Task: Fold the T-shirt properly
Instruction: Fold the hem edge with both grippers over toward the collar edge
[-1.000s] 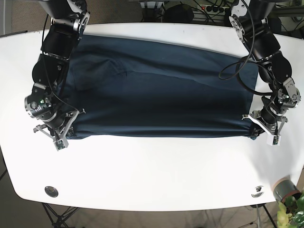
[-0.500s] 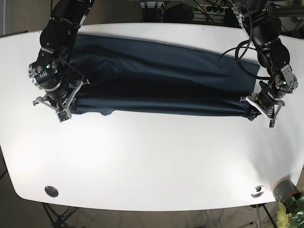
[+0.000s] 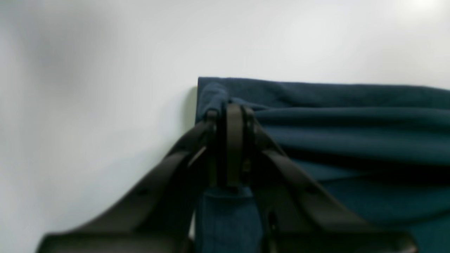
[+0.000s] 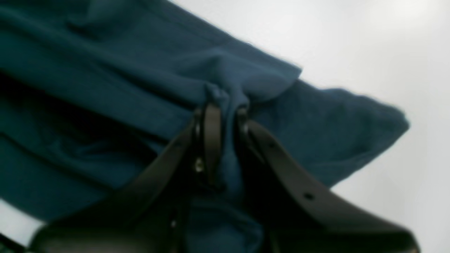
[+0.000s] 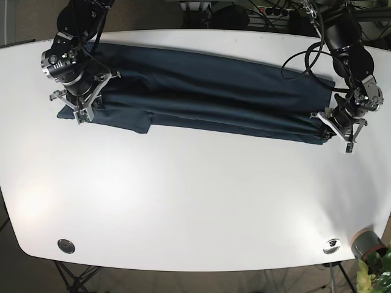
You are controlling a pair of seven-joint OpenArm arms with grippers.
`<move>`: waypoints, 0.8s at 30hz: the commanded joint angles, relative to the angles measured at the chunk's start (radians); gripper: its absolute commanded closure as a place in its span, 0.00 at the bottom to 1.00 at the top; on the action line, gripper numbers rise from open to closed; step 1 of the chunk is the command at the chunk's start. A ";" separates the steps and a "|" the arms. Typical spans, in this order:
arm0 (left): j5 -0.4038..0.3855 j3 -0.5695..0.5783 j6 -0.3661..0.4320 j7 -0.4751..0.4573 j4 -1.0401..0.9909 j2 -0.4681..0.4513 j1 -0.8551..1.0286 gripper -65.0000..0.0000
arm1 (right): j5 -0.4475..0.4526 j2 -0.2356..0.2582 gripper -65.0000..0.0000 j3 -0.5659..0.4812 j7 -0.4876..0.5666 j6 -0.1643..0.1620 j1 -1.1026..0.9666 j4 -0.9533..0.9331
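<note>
From the base view we look straight down on the whole white table [image 5: 195, 201]. Each wrist view sits close behind its own gripper, looking along the fingers at shirt [image 3: 351, 140] cloth and table. The left one shares the base view's right end, the right one its left end.

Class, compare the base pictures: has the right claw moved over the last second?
Yes. The right claw, shut on the T-shirt, moved toward the table's far edge.

Dark blue T-shirt [image 5: 201, 91] — folded into a long band across the table's far half — rumpled
</note>
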 commanded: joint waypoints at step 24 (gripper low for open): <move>-0.004 0.042 0.009 -0.018 0.179 -0.044 0.038 0.46 | 0.272 0.019 0.30 0.105 0.011 -0.004 -0.067 0.060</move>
